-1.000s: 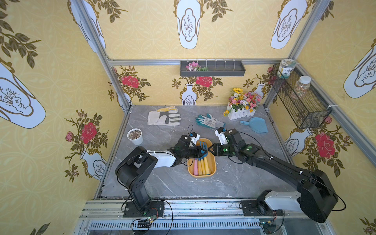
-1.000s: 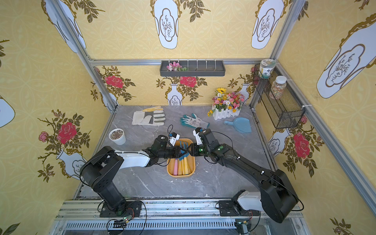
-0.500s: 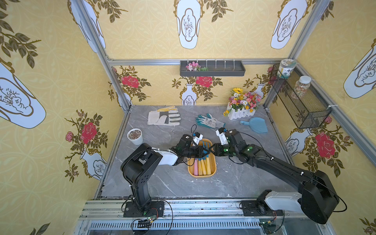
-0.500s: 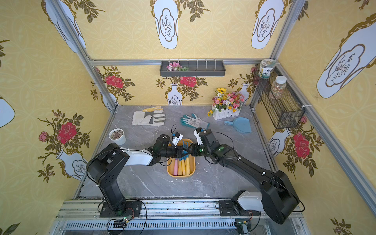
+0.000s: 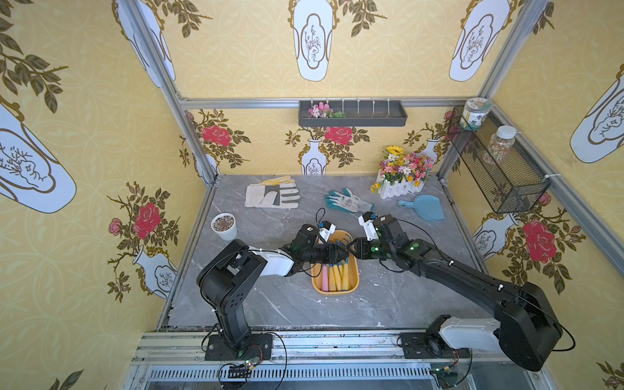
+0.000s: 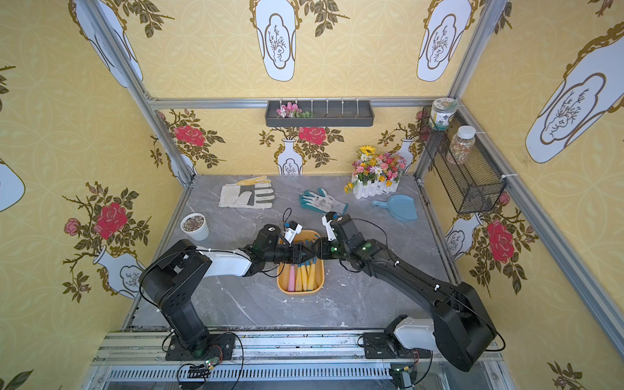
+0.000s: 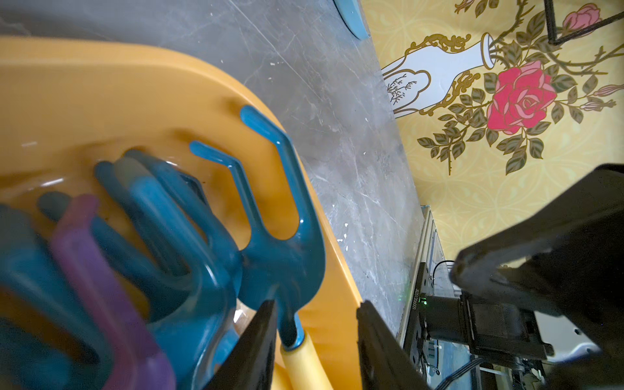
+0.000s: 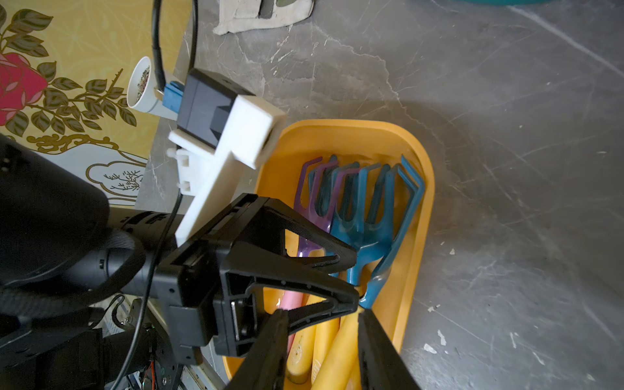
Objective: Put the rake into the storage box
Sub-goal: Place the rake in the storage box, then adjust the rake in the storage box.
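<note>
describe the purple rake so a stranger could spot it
On the grey marble tabletop, a shallow yellow-orange plastic tray sits where both black arms meet. In its row of toy rakes, the purple plastic rake lies nearest the left arm; only it has a pink handle, the teal rakes have yellow.

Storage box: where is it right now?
In both top views the storage box sits mid-table, directly below where the left end effector and right end effector meet, nearer the robot than the teal glove.
</note>
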Controlling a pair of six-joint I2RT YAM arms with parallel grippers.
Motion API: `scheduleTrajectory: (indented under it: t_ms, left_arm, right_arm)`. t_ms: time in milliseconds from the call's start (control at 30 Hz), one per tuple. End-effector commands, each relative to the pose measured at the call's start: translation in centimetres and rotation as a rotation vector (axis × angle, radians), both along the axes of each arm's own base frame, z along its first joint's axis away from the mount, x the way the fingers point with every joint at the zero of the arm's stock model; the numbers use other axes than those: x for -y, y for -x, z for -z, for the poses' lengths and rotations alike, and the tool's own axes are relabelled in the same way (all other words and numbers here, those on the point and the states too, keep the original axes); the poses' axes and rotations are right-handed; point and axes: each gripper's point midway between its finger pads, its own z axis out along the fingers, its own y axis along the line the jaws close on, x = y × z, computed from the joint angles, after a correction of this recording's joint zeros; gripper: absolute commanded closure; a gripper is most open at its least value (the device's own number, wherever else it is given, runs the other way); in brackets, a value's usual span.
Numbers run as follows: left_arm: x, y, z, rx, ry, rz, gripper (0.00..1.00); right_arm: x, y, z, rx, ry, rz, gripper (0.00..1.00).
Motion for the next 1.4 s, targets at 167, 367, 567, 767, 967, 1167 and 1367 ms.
scheduleTrajectory:
  t_ms: [167, 367, 567, 767, 967, 1167, 1367]
  left_arm:
    - [-1.1, -1.6, -3.3, 0.111, -0.033, -0.083, 0.63]
    - [-1.2, -2.6, -5.3, 0.146, -0.013, -0.127, 0.79]
    - [-1.5, -3.0, -5.7, 0.154, -0.009, -0.154, 0.80]
    - [-1.6, -2.9, -5.4, 0.143, -0.009, -0.157, 0.80]
    - [-1.8, -2.8, -5.2, 0.139, -0.015, -0.162, 0.80]
    - [-2.2, -2.5, -5.0, 0.138, -0.021, -0.165, 0.80]
    - [-2.4, -2.4, -4.6, 0.131, -0.028, -0.171, 0.80]
  right_arm:
    - [0.5, -0.6, 0.8, -0.006, 0.023, 0.038, 0.65]
    - [0.9, -1.2, 2.4, -0.034, 0.067, 0.054, 0.80]
    - [0.7, -1.1, 3.9, -0.067, 0.090, 0.042, 0.80]
    - [0.2, -1.6, 4.8, -0.073, 0.097, 0.028, 0.80]
    - [-0.7, -2.2, 5.9, -0.092, 0.106, 0.009, 0.80]
    - [-2.2, -2.4, 6.5, -0.095, 0.117, -0.032, 0.80]
    - [-4.1, -2.7, 7.1, -0.106, 0.122, -0.088, 0.80]
